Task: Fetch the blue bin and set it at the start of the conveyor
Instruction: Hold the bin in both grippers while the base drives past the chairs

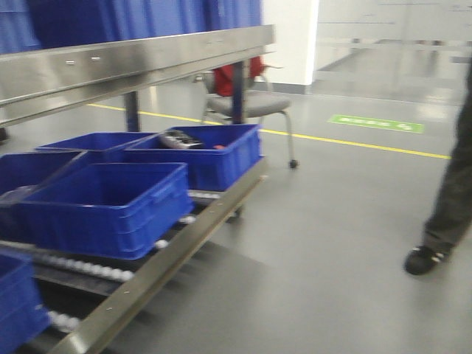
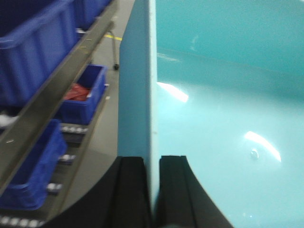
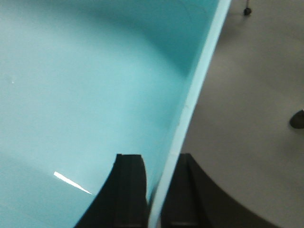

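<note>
Wrist views: L tool (image 2: 153, 164) closed on a wall of the blue bin (image 2: 228, 118), one finger inside, one outside the rim. R tool (image 3: 159, 164) grips another wall the same way. Bin is held btwn both tools, above the grey floor (image 3: 247, 95), just beside the rack. Front view: dark blue crates (image 1: 110, 206) on a roller shelf (image 1: 96, 269) under a steel rail (image 1: 133, 63); chair (image 1: 251, 103) behind; a person's shoe (image 1: 424, 258) at right.

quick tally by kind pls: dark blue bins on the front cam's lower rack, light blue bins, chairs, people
dark blue bins on lower rack: 5
light blue bin: 1, same one in both wrist views
chair: 1
person: 1, leg and shoe only
total: 8
</note>
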{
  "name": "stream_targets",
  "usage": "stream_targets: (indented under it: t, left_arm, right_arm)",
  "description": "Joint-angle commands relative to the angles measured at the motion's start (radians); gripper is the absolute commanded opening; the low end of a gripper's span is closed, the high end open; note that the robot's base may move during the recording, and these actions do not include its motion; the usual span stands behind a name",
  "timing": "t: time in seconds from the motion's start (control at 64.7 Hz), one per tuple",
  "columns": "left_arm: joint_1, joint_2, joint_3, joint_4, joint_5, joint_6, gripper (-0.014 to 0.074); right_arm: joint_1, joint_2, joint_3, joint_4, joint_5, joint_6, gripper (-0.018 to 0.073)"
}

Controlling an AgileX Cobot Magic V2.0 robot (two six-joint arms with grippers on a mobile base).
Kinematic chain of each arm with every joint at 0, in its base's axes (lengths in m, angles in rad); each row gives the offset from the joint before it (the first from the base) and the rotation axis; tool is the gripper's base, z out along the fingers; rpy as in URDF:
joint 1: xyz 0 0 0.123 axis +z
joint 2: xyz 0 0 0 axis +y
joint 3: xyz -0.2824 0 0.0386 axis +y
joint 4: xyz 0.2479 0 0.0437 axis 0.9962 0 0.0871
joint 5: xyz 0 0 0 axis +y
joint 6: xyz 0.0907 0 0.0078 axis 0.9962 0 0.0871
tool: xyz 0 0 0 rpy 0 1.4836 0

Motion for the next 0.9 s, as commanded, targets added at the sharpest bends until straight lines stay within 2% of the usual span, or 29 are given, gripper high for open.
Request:
stream_targets:
  t: [0.0, 0.88]
  left_arm:
    - [0.004, -0.014, -0.011, 0.032, -0.073, -0.002, -0.0111]
    - [0.004, -0.014, -0.011, 0.032, -0.073, -0.002, -0.0111]
  right_arm:
    - [-0.010, -0.014, -0.009, -0.063, -0.008, -0.035, -0.0152]
    - [-0.010, -0.014, -0.009, -0.063, -0.008, -0.035, -0.0152]
